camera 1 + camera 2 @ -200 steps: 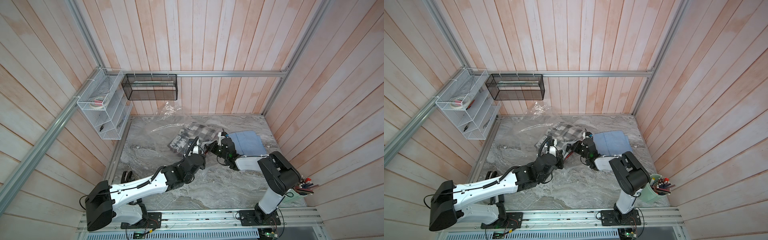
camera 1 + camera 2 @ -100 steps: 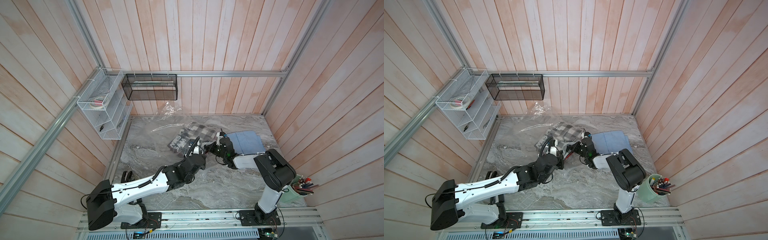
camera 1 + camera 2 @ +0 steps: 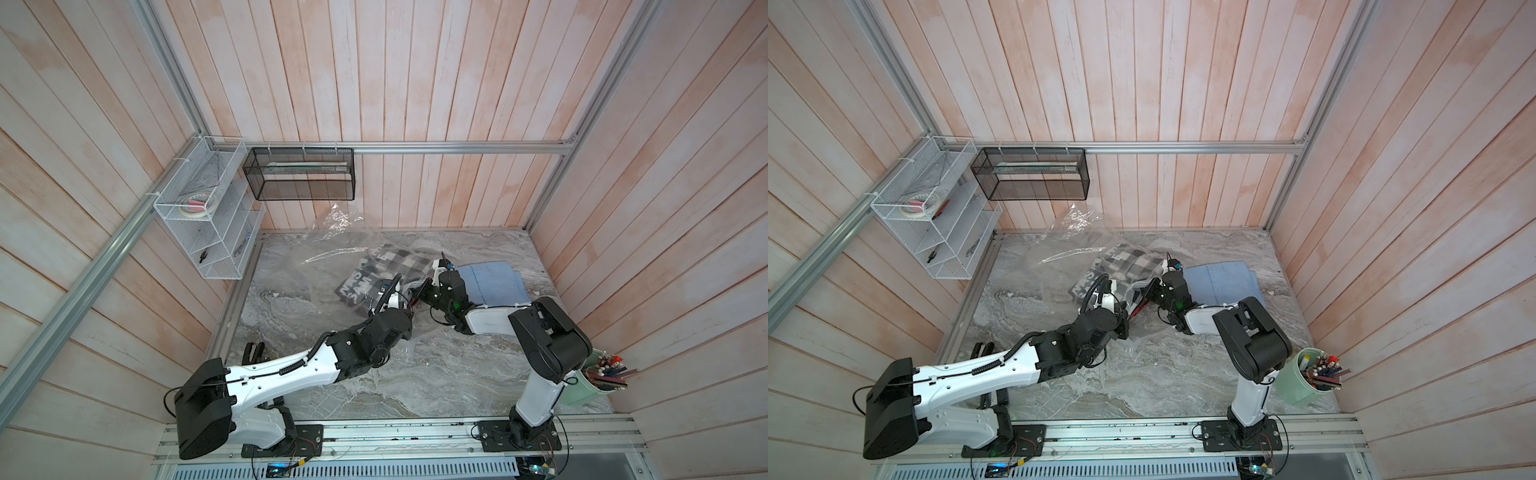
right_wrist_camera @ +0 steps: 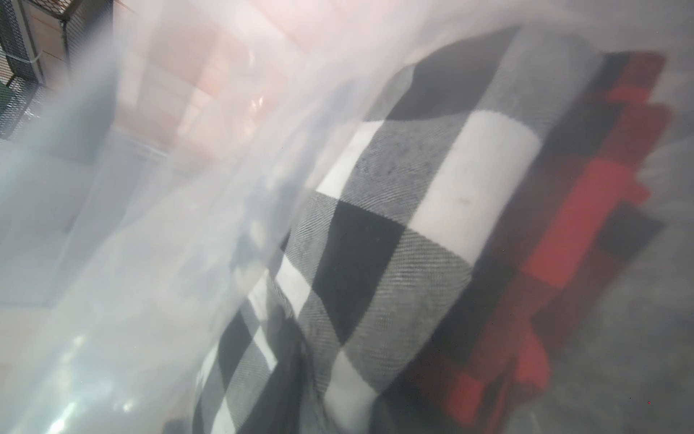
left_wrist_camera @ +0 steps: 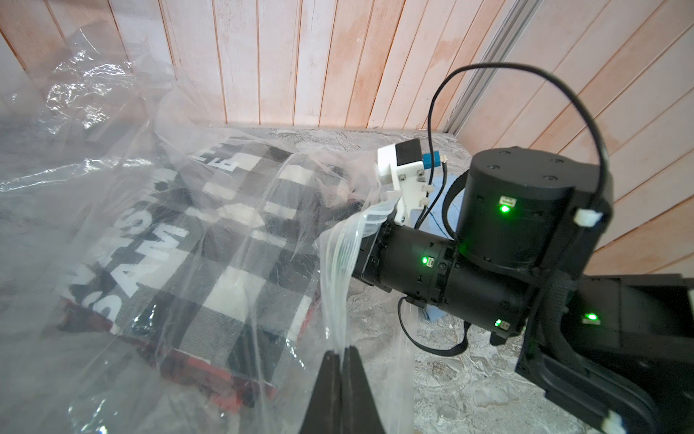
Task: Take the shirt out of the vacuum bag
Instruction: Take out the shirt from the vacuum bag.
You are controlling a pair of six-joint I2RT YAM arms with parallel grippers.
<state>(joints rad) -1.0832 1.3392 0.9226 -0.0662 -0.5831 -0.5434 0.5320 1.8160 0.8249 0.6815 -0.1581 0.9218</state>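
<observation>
Pushing the right gripper (image 3: 419, 291) further into the open mouth of the vacuum bag (image 5: 86, 94) than a second ago, closing in on the folded checked shirt (image 5: 225, 240) lying just ahead of it, under the plastic on the counter (image 3: 415, 374). Keeping the left gripper (image 5: 341, 351) clenched on the bag's ribbed mouth edge, just beside the right gripper's wrist, holding that lip up and the opening wide. Getting from the right wrist view only black, white and red checks through a haze of film, with no clear sight of the fingers, so not being able to tell whether the right gripper is grasping cloth or standing released. Judging the reach all but finished, and leaving the shirt wholly inside the bag for now. Probably needing next a firm pinch on the nearest fold and a pull back toward the blue cloth (image 3: 494, 282) behind the right gripper, while bracing the lip against the drag. Risking a pinch of film together with fabric, and so hauling the bag along too.
</observation>
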